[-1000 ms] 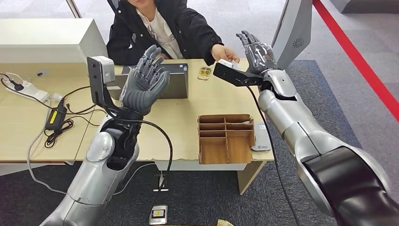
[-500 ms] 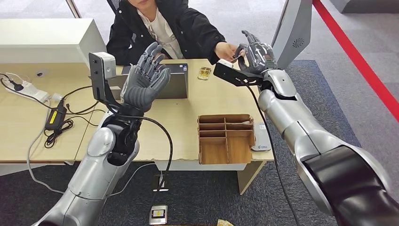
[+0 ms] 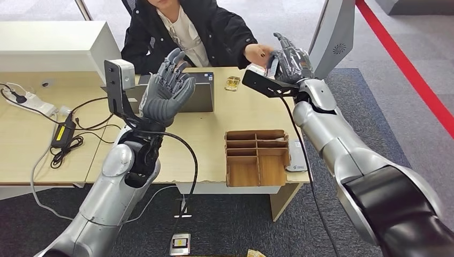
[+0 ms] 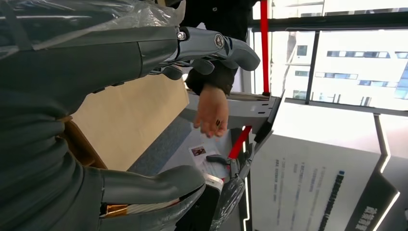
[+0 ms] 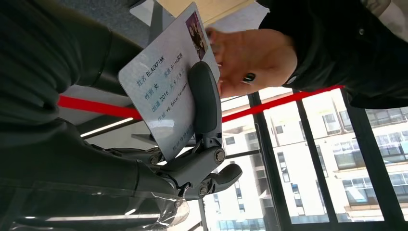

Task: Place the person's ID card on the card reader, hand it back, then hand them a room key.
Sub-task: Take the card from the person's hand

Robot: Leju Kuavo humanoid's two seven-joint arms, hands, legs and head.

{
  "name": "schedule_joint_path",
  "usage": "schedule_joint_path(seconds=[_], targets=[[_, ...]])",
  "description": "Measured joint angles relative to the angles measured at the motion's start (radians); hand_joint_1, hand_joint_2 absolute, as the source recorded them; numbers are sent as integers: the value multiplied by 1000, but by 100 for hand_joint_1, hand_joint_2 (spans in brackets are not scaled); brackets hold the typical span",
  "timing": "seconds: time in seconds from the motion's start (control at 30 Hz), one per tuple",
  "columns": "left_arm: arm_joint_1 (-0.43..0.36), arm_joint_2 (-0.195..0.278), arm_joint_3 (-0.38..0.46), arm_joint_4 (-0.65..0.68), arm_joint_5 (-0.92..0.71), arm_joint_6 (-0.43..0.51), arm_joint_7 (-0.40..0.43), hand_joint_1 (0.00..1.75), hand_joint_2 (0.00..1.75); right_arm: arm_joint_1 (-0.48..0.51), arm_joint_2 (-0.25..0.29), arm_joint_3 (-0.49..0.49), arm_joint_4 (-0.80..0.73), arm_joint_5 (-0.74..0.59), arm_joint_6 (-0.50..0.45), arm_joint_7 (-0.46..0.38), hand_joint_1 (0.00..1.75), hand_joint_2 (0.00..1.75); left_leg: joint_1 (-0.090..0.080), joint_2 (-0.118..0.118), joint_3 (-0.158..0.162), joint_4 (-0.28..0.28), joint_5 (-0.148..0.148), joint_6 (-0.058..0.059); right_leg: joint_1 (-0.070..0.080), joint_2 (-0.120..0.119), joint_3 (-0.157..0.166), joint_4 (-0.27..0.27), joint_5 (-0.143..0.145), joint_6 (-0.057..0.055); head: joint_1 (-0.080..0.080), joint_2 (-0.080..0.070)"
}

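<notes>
1. Right wrist view: right hand (image 5: 183,159) pinching a pale blue-white printed ID card with a small photo (image 5: 166,82), dark finger (image 5: 204,96) pressed across its face; person's hand (image 5: 250,60) just beyond the card's photo end, touching or not cannot be told.
2. Head view: same right hand (image 3: 289,56) raised over the far right corner of the light wooden table (image 3: 32,150), meeting the person's hand (image 3: 258,52); card (image 3: 258,70) seen as a small pale sliver there.
3. Left hand (image 3: 167,91) raised above the table's middle, fingers spread apart, holding nothing.
4. Likely slip: card pinched by a narrow strip, so could twist or drop to the floor off the table's far right edge if the person's fingers let go too early or the pinch is loose.
5. Second risk: swinging toward the reader with the person's fingers close, snagging card or hand.
6. Hard to make out: which item is the card reader; room key not identifiable; contents of the brown wooden compartment tray (image 3: 257,158) at the near right edge unclear.
</notes>
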Motion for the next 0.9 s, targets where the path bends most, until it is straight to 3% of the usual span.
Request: schedule_joint_path(seconds=[0.17, 0.3, 0.63, 0.9], targets=[[10, 4, 1, -1, -13, 11, 4, 0, 175, -1, -9, -27, -1, -101, -5, -69, 175, 175, 0, 0, 0, 0, 0, 0, 0, 0, 0, 0, 0, 0, 0, 0], [31, 15, 2, -14, -28, 11, 24, 0, 175, 2, -52, -56, -13, -167, 12, -117, 175, 175, 0, -1, 0, 1, 0, 0, 0, 0, 0, 0, 0, 0, 0, 0], [78, 66, 3, -100, -48, 24, 91, 0, 175, 90, -228, -109, -78, -204, 17, -102, 175, 175, -1, -1, 0, 1, -1, 1, -1, 0, 1, -1, 0, 0, 0, 0], [98, 101, 5, -169, -69, 56, 125, 0, 175, 150, -300, -139, -140, -193, -6, -84, 175, 175, 0, -1, 0, 1, -1, 1, 0, 0, 1, 0, 0, 0, 0, 0]])
